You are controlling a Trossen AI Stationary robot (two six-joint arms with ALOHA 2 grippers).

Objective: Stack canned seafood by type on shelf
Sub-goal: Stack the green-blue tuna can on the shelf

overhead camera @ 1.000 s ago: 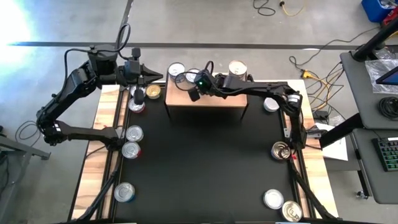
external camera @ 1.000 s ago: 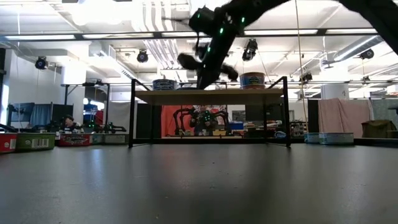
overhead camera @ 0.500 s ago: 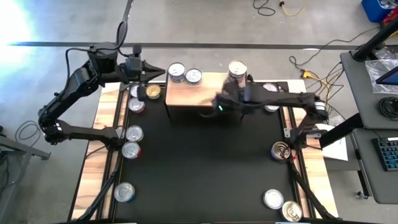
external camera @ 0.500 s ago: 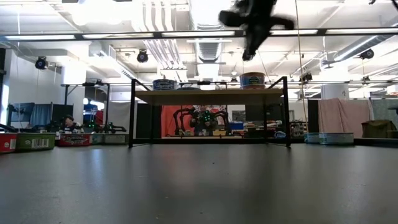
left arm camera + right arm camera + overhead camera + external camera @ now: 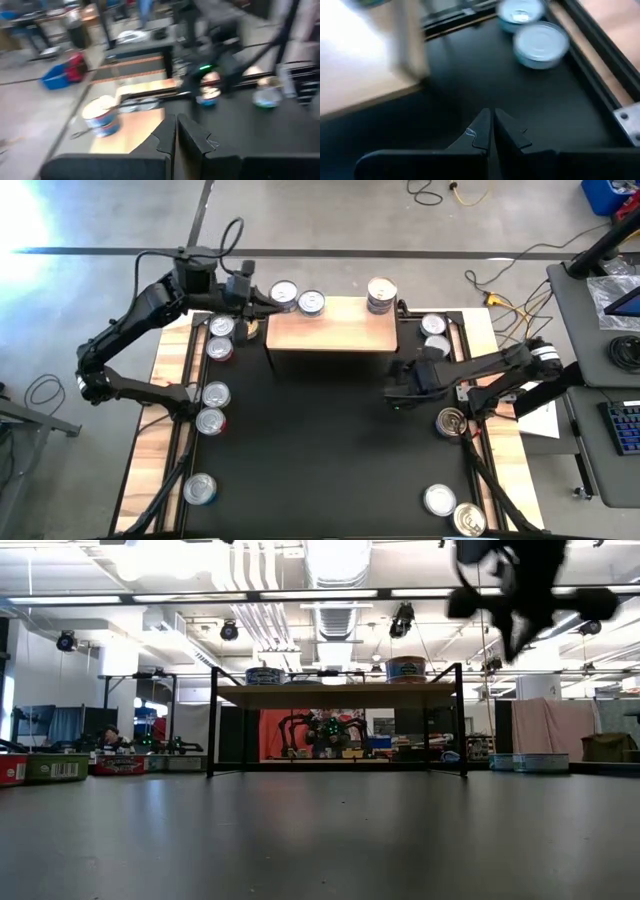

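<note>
On the shelf (image 5: 330, 327): four short round tins.
Silver tops shine, two at 10 o'clock; both grippers closed, empty.

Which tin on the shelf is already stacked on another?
The tin stack at the shelf's right end; the two tins at its left end sit singly, side by side.

You see a grey concrete floor (image 5: 330, 215) with loose cables (image 5: 500, 290), and ceiling lights (image 5: 330, 592) over an open workshop.
</note>
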